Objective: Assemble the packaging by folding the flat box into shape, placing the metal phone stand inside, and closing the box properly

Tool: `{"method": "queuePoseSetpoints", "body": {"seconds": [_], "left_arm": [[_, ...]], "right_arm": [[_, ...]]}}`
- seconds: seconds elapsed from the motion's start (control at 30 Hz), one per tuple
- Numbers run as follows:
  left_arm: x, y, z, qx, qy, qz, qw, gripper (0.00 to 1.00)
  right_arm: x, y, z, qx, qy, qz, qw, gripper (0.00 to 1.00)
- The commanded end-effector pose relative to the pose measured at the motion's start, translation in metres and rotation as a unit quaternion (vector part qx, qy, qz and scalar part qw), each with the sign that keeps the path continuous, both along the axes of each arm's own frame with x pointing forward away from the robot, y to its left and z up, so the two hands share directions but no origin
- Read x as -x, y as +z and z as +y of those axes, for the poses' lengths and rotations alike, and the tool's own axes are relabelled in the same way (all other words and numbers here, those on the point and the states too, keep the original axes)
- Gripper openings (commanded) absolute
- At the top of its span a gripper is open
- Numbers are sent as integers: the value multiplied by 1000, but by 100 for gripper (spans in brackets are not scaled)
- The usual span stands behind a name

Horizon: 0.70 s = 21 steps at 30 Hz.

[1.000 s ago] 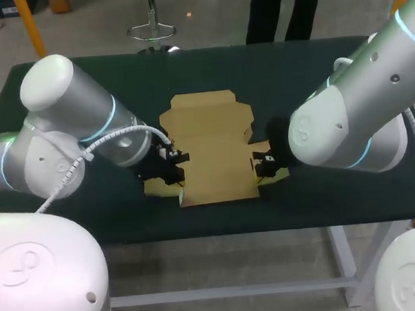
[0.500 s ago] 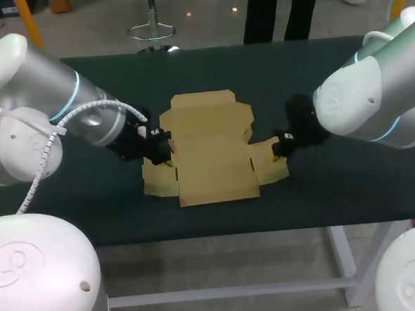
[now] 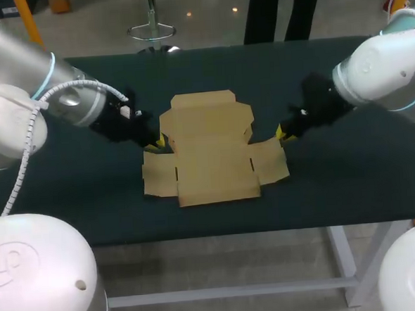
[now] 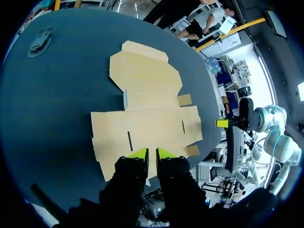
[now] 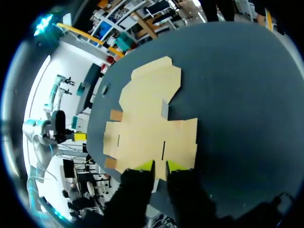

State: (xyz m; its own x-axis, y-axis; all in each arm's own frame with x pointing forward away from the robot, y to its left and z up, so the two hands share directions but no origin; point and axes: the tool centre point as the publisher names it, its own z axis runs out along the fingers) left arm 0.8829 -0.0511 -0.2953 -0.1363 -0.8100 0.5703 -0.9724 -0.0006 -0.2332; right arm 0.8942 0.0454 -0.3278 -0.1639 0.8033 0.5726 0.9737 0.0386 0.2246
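The flat cardboard box [image 3: 210, 145] lies unfolded on the tabletop [image 3: 336, 190] between the left end effector [image 4: 150, 153] and right end effector [image 5: 160, 165], each narrow and empty at a side flap's edge, both opening and lifting away from the flaps

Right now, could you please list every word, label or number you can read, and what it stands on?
None can be read.
The flat cardboard box shows plain brown faces, no print.
The table bears no label.
The embossed marks on the white arm bases are too blurred to read.
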Motion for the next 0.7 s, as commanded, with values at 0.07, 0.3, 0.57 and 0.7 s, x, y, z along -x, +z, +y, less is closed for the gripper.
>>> {"method": "queuePoseSetpoints", "body": {"seconds": [0.07,0.3,0.57,0.7], "left_arm": [[-21,4,12,5,-6,3,1000,62],[-45,10,25,23,-11,-4,1000,100],[-66,27,39,49,-38,-21,998,100],[-77,35,44,59,-56,-36,996,100]], "right_arm": [[-23,-2,-4,-131,34,19,991,29],[-48,-4,-6,-140,16,19,990,40],[-73,-1,-10,-163,3,3,987,45],[-89,-5,-11,-171,-12,8,985,47]]}}
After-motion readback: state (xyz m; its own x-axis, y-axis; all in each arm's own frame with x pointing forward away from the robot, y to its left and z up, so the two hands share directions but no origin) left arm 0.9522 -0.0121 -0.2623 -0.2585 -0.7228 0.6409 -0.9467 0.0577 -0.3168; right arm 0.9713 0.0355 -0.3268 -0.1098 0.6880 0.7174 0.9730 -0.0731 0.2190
